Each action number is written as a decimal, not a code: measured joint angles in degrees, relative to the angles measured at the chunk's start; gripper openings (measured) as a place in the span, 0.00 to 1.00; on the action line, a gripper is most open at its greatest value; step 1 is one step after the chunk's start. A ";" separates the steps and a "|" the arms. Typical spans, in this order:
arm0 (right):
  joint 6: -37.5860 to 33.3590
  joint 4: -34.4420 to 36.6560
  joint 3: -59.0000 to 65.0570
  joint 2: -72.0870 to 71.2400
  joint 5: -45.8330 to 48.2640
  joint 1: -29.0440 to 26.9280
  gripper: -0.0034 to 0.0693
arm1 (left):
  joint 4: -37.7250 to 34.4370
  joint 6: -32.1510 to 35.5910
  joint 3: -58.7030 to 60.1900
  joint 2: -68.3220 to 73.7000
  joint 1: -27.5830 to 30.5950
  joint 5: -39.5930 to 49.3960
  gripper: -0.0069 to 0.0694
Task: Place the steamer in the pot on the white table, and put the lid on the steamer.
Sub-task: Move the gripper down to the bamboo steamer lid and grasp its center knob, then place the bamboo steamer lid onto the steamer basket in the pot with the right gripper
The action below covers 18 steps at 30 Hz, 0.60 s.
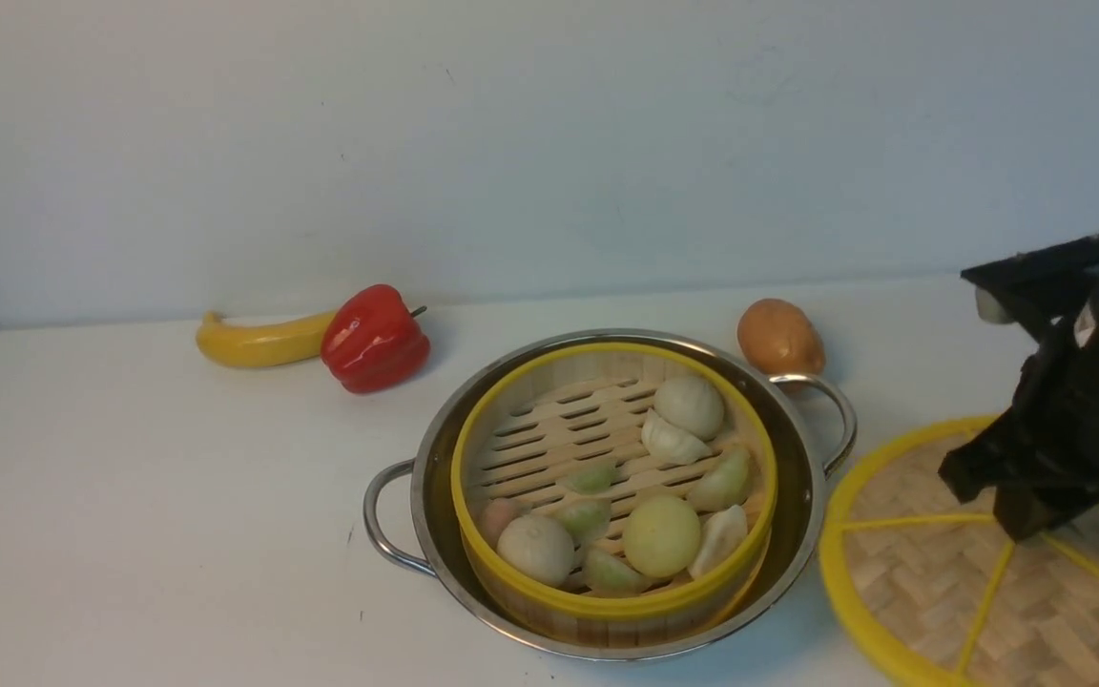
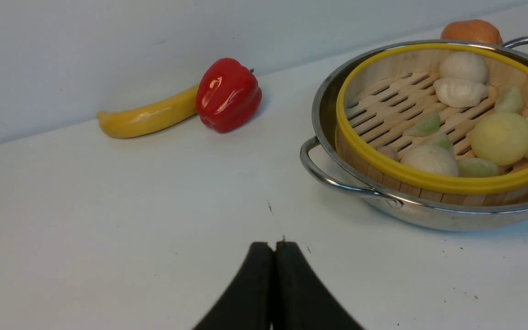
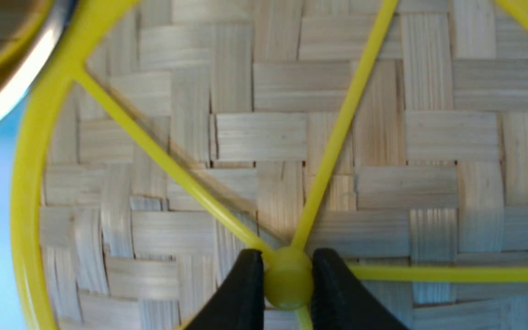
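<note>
**Supervisor:** Report status, left side first.

**Operator:** My left gripper [image 2: 274,245] hangs high over the white table [image 1: 130,477]. Its jaws are pressed together and hold nothing. I judge it has no part in the current step. A banana [image 1: 259,342] and a red pepper [image 1: 375,339] lie at the back, well apart from the work.

**Supervisor:** Step one?

**Operator:** Complete, in my judgement. The steamer [image 1: 462,487] sits level inside the pot [image 1: 795,487], with its yellow rim above the steel rim and the dumplings in place. The pot stands near the middle of the table. A potato [image 1: 780,336] lies just behind the pot's right handle.

**Supervisor:** Step two?

**Operator:** Not yet done. The lid [image 1: 931,582] is to the right of the pot, its rim near the pot's rim, and it does not cover the steamer. My right gripper [image 3: 287,261] stands over the lid, and its jaws pinch the centre knob [image 3: 288,284]. The lid is off the table.

**Supervisor:** Remaining actions?

**Operator:** Carry the lid left over the steamer, centre it, lower it and release. Roughly half the task is left.
</note>
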 joint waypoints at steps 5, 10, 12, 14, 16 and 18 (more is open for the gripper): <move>0.60 -3.23 -0.08 -5.84 0.14 0.00 0.25 | 0.00 0.00 0.00 0.00 0.00 0.00 0.06; 1.59 -4.68 -0.88 -7.62 0.46 0.00 0.25 | 0.00 0.00 0.00 0.00 0.00 0.00 0.06; 1.29 -2.76 -2.08 -7.62 0.46 0.00 0.25 | 0.00 0.00 0.00 0.00 0.00 0.00 0.06; 0.38 0.06 -3.72 -7.21 0.53 0.00 0.25 | 0.00 0.00 0.00 0.00 0.00 0.00 0.06; -0.13 2.57 -5.48 -6.47 0.64 0.00 0.25 | 0.00 0.00 0.00 0.00 0.00 -0.04 0.06; -0.73 7.37 -9.40 -4.01 0.63 0.00 0.25 | 0.00 0.00 0.00 0.00 0.00 -0.04 0.06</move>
